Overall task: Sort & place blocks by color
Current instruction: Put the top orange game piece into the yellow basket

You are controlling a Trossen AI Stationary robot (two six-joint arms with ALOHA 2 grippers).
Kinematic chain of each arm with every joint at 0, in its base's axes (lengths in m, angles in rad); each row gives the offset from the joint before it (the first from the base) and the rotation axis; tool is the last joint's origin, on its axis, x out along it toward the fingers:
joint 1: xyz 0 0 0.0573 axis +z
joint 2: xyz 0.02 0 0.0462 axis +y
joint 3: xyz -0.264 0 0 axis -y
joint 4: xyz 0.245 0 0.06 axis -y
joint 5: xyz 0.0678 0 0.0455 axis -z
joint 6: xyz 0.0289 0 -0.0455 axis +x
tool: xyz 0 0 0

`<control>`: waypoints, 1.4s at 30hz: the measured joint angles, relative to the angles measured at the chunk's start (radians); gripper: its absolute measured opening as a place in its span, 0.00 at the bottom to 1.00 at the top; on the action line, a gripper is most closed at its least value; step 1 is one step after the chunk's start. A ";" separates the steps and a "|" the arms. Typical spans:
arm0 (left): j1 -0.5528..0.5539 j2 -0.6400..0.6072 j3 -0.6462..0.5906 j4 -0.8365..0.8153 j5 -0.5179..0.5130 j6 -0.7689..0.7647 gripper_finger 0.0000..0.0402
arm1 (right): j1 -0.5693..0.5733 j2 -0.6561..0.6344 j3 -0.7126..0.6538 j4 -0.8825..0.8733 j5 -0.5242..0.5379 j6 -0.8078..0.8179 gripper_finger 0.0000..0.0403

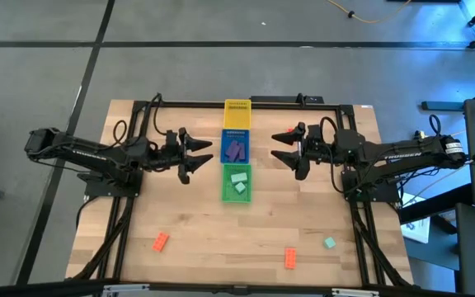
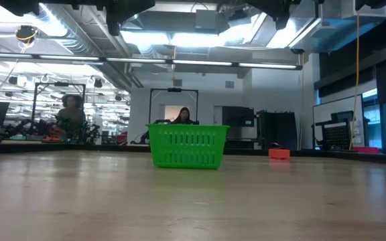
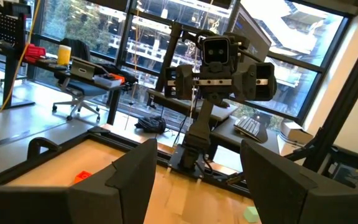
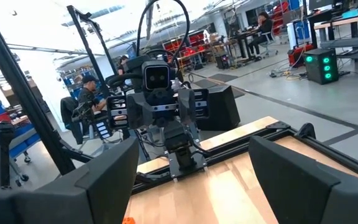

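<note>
Three trays lie in a row at the table's middle: yellow [image 1: 237,112], blue [image 1: 237,147] with purple blocks [image 1: 236,149] in it, and green [image 1: 237,183] with mint blocks [image 1: 239,181] in it. Two orange blocks [image 1: 161,241] [image 1: 290,257] and a teal block [image 1: 329,242] rest flat on the table near its near edge. My left gripper [image 1: 209,154] hovers open just left of the blue tray. My right gripper [image 1: 274,148] hovers open just right of it. Both are raised and empty, facing each other, as the left wrist [image 3: 197,186] and right wrist [image 4: 191,186] views show.
A dark frame rail [image 1: 138,106] runs around the wooden table. In the low view the green tray [image 2: 187,146] stands mid-table with an orange block [image 2: 279,153] to its right. People sit in the room beyond. Bare wood lies between the trays and the loose blocks.
</note>
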 joint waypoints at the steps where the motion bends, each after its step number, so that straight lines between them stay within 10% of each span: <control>1: 0.000 0.000 0.000 0.000 0.000 0.000 0.56 | 0.000 0.000 0.000 0.000 0.000 0.000 0.76; 9: 0.000 0.000 0.000 0.000 0.000 0.000 0.56 | -0.055 0.005 0.036 -0.327 0.333 0.313 0.76; 18: 0.000 0.000 0.000 0.000 0.000 0.000 0.56 | -0.328 0.233 0.301 -1.136 0.239 0.563 0.76; 42: 0.000 0.000 0.000 0.018 0.000 -0.006 0.56 | -0.513 0.709 0.262 -1.008 0.363 0.609 0.76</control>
